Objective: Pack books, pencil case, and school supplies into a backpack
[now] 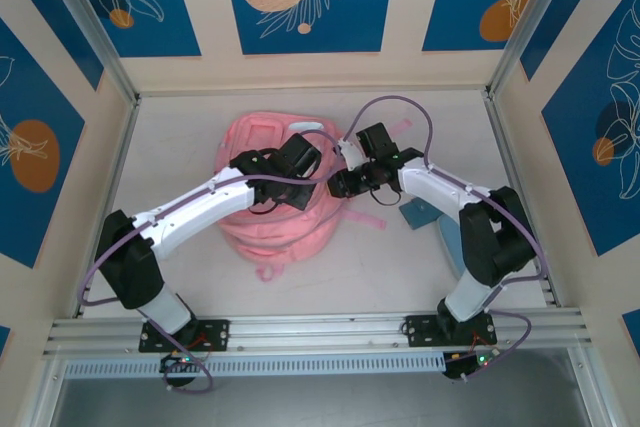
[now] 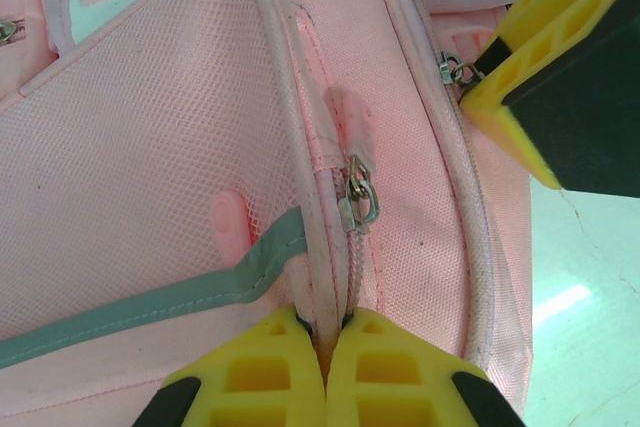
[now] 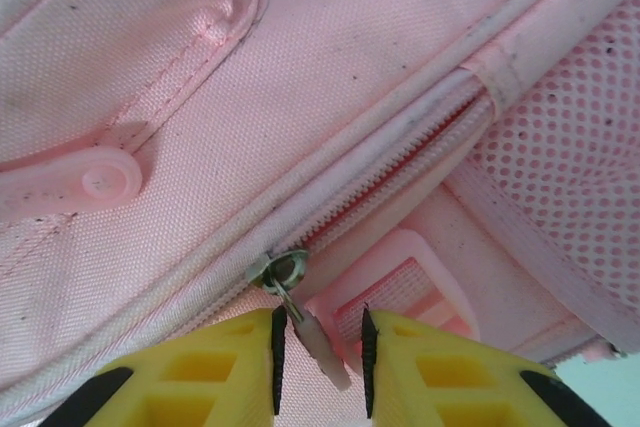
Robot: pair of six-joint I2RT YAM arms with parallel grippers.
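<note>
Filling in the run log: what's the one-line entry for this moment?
left gripper: shut on backpack seam | right gripper: open around zip pull, not yet clamped

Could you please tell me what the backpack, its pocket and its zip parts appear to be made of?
The backpack looks like woven synthetic cloth, matte pink, with a fine weave. Its pocket is open-holed mesh. The zip slider seems metal, silvery and shiny. The zip tab looks like soft pale plastic.

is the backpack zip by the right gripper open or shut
Partly open: in the right wrist view the zip teeth stand apart from the slider to the zip's upper right end, with a narrow gap between them.
</note>
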